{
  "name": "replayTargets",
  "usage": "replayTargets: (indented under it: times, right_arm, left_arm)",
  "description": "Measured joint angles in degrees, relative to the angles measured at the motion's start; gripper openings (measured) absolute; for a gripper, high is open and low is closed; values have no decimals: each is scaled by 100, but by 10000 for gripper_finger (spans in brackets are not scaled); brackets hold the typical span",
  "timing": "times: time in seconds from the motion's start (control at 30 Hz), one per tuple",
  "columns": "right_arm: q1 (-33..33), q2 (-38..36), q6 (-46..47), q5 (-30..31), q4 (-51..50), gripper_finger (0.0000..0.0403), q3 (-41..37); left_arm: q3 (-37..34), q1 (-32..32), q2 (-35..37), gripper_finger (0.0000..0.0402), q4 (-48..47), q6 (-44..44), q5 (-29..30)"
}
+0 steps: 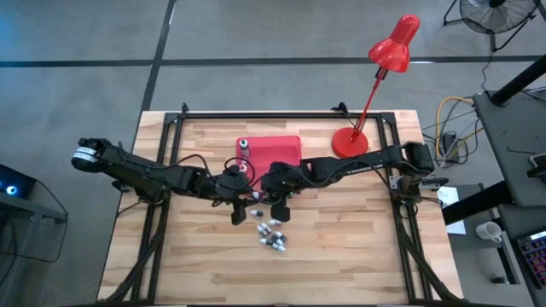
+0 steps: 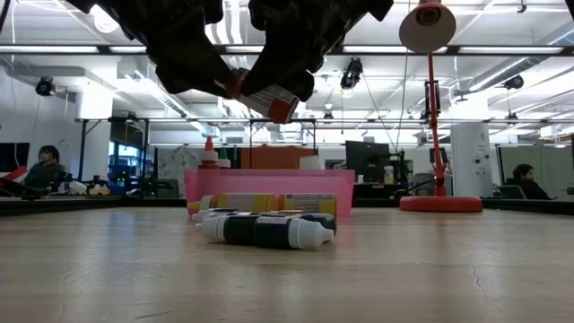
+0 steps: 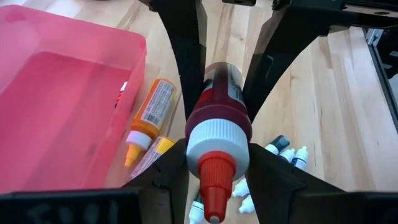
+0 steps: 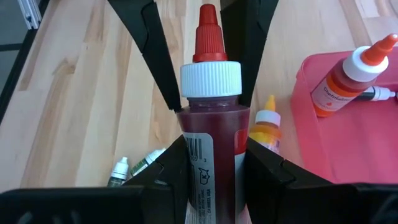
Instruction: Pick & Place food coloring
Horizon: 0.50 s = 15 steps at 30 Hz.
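1. A dark red bottle [image 4: 210,140] with a red tip is held above the table's [image 1: 358,247] middle, just off the pink tray's [image 1: 281,152] near edge.
2. It is clamped by the right gripper [image 4: 208,155] at its body.
3. The left gripper's [image 3: 214,168] fingers flank its neck (contact cannot be told).
4. More bottles [image 1: 273,234] are seen lying loose nearer the front edge.

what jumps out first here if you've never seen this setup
A dark red bottle with a white collar and red tip hangs above mid-table, gripped by the right gripper at its body and the left gripper at its cap. Beside them sits the pink tray; small bottles lie scattered below.
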<state>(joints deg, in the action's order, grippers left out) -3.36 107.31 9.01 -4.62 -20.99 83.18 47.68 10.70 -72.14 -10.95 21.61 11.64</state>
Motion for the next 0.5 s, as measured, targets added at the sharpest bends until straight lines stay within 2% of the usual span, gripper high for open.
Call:
replayTargets:
  times: [0.27, 0.5]
  right_arm:
    - [7, -11, -98, -11, 0, 105, 7]
    - [-2, 52, -121, 7, -66, 128, -14]
  left_arm:
    - [74, -22, 66, 117, -63, -5, -4]
    - [154, -37, 112, 119, 211, 61, 90]
